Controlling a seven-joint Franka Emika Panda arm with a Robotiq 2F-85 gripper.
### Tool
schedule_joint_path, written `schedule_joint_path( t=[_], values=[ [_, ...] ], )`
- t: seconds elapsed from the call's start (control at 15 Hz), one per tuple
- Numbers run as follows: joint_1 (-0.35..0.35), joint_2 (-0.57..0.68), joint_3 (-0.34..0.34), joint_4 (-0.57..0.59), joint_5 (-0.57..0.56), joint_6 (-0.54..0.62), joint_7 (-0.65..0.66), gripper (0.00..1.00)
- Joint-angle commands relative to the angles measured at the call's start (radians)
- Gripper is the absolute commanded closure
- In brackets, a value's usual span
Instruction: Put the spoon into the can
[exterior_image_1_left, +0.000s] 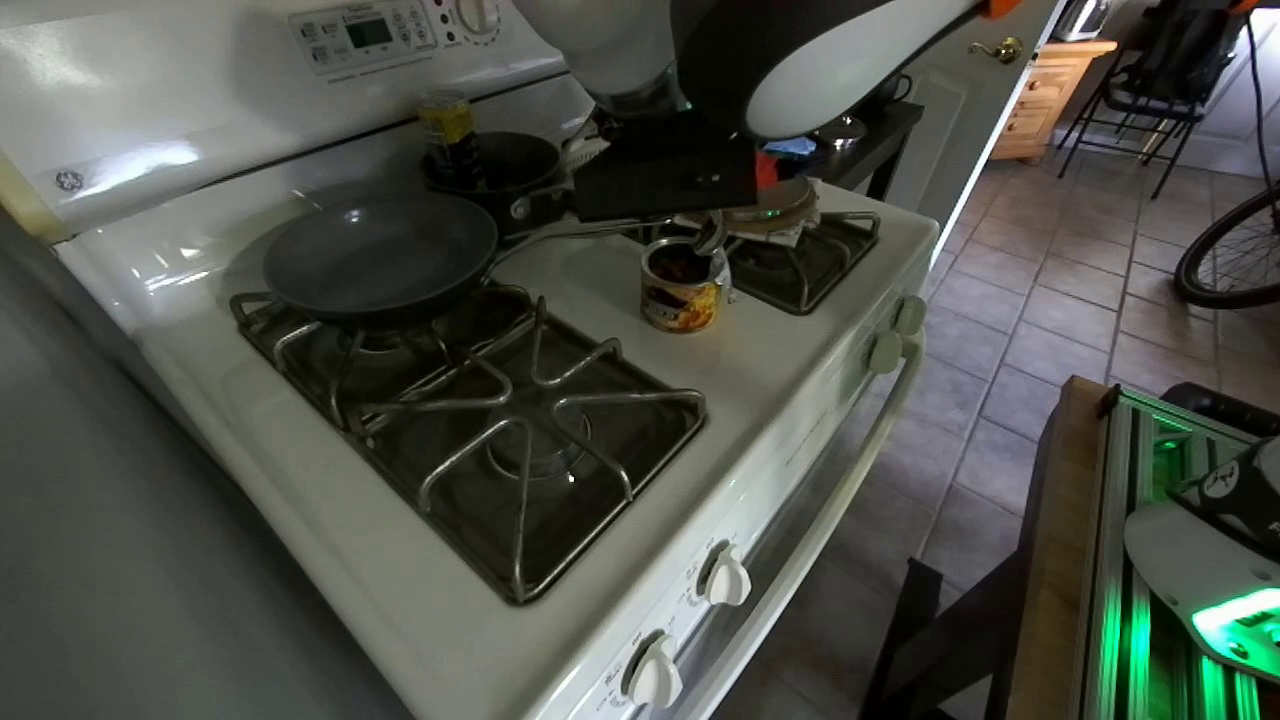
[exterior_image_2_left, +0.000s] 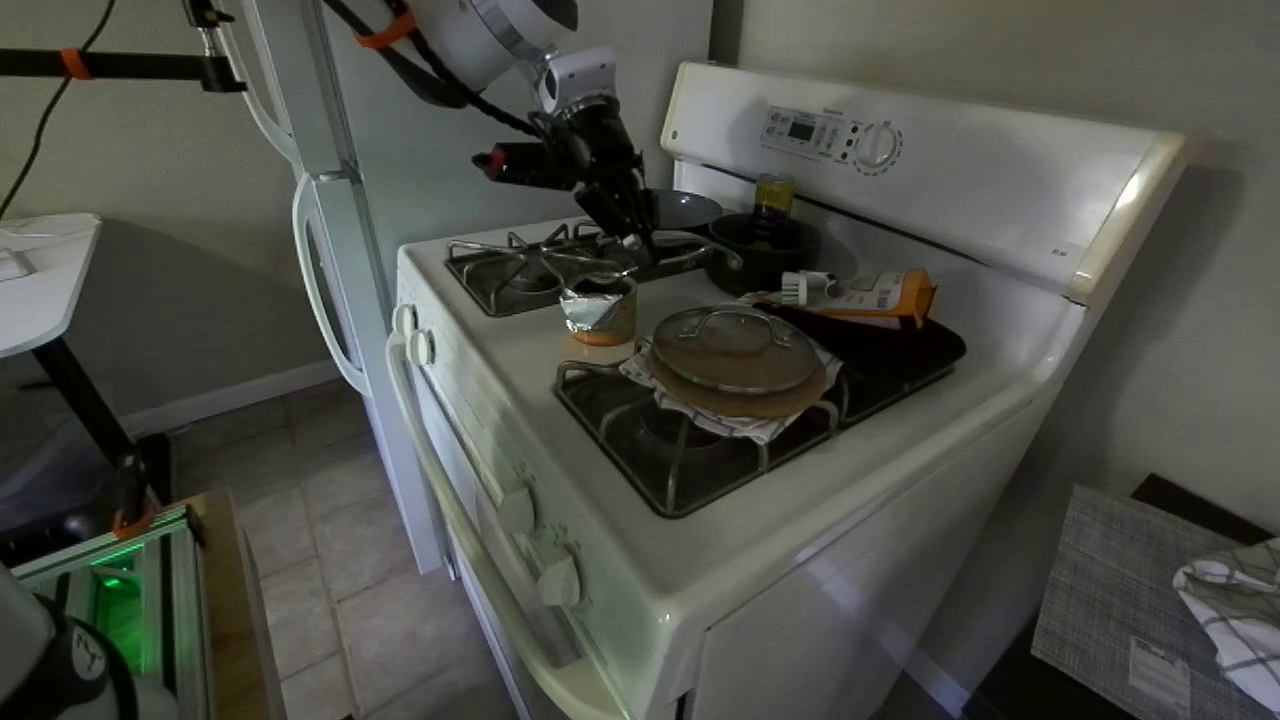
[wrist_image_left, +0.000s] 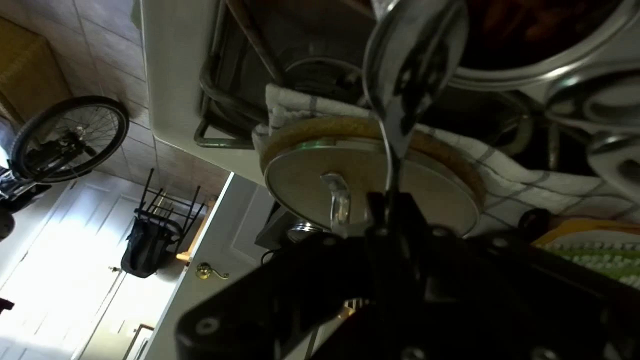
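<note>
Inside the gripper (wrist_image_left: 391, 199), spoon handle (wrist_image_left: 394, 172) indistinct

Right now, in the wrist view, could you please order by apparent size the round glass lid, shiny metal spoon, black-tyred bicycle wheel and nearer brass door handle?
1. Round glass lid and shiny metal spoon: unsure which, the spoon being nearer the camera.
2. Black-tyred bicycle wheel
3. Nearer brass door handle

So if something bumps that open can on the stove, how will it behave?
The can would probably slide before tipping, being squat on a smooth stovetop. Its contents might spill through the open top. The crumpled foil down its side would likely flex.
</note>
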Motion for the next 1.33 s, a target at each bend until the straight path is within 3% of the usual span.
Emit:
schedule_joint_path(
  t=[0.0,0.87,1.27],
  values=[
    [0.005,-0.009,0.013,-0.020,-0.007,0.023,0.052,0.98],
    [0.012,0.019,0.018,-0.003,-0.024,0.022,0.098,0.98],
    [0.022,0.039,0.019,0.000,-0.087,0.020,0.144,0.98]
  ],
)
